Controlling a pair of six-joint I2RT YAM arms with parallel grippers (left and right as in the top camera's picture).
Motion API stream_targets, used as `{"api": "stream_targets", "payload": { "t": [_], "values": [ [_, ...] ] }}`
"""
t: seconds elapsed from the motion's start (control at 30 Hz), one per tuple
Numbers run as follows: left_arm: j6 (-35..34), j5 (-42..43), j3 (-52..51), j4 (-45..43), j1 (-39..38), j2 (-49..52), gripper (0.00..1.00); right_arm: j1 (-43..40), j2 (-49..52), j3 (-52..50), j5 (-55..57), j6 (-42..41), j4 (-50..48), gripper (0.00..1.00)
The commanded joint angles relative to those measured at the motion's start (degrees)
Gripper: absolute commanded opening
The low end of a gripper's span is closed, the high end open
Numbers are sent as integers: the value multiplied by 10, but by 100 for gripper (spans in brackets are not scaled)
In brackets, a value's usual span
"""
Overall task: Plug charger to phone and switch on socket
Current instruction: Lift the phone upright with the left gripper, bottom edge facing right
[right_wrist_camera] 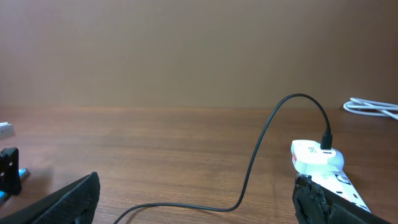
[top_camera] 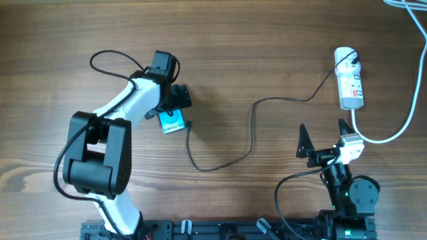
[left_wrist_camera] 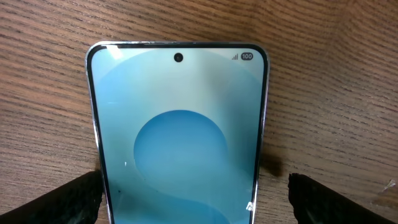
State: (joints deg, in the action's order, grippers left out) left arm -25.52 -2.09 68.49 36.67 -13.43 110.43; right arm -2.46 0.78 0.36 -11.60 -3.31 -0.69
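Left fingers [left_wrist_camera: 62, 199] straddle the phone [left_wrist_camera: 180, 137], pointing down; right fingers [right_wrist_camera: 68, 199] spread level.

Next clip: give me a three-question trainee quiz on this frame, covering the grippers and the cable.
1. True or false: the right gripper is shut on the charger.
2. What lies between the fingers of the left gripper? A nothing; B the phone; C the white cord.
3. Fill in: the charger's black plug sits in the ____.
Key: 1 false, it is open and empty; 2 B; 3 the socket.
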Motion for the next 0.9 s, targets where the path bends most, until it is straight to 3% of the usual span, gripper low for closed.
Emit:
{"api": "stream_targets", "payload": {
  "t": [0.0,0.87],
  "values": [
    [7,-4,0,1,2,21,100,0,-6,-1,-7,2,-2,100],
    [7,-3,0,-3,2,21,98,0,-6,-1,-7,2,-2,100]
  ]
}}
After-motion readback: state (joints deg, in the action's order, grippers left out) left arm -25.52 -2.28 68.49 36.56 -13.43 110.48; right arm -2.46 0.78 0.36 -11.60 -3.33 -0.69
